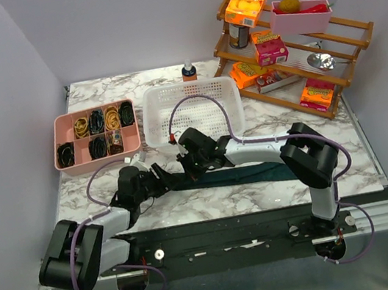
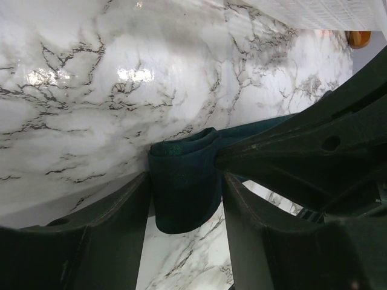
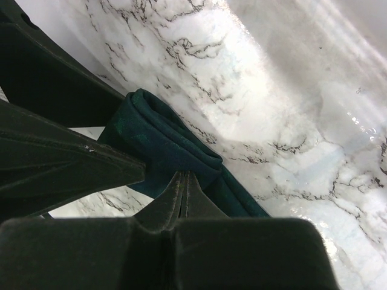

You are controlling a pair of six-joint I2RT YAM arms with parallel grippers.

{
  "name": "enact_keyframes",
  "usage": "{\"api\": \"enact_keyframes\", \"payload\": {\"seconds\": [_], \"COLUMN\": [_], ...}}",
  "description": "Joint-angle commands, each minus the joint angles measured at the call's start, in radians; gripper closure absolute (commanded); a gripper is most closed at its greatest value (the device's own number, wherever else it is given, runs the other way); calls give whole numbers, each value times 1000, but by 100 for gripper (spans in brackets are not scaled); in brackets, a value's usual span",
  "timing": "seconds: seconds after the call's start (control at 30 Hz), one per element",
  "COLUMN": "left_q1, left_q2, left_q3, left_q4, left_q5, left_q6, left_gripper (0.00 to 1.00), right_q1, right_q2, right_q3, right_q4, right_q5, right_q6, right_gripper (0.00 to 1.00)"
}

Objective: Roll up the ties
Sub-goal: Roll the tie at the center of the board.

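Just near of basket (image 1: 152, 118), tie (image 1: 258, 171) lying across counter (image 1: 211, 203); left pincer (image 2: 184, 181) closing on its folded left end, right pincer (image 3: 162, 178) pinching same fold.

Bright overhead light, glare on marble tabletop (image 2: 136, 74), soft wrist-view foregrounds

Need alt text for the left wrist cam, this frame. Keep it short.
The left gripper is closing on the folded-over end of a dark teal tie between its two dark fingers, close above a white marble table. The right gripper reaches in from the right at the same fold, and the rest of the tie runs off behind it.
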State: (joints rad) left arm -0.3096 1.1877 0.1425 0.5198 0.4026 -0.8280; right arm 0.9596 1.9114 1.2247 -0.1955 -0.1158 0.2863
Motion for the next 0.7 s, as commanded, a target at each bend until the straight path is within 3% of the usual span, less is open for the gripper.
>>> {"api": "enact_keyframes", "payload": {"seconds": [0.0,0.13,0.37,0.53,0.67], "left_q1": [3,4,4,4,3], "left_q2": [61,96,98,40,-16], "left_q3": [-17,-17,12,52,98], "left_q4": [107,166,164,34,-133], "left_q5": [38,50,56,42,-2], "left_q6": [4,1,12,58,113], "left_gripper": [43,51,84,99,100], "right_q1": [-13,-19,-19,-21,-21], "right_q2": [32,37,32,20,12], "right_q3": [-22,-24,-24,-28,-33], "right_q4": [-9,-7,-7,-4,-5], "right_q5": [22,2,-12,-21,-24], "right_q6": [-24,-29,-30,-30,-29], "right_gripper": [99,99,99,99,99]}}
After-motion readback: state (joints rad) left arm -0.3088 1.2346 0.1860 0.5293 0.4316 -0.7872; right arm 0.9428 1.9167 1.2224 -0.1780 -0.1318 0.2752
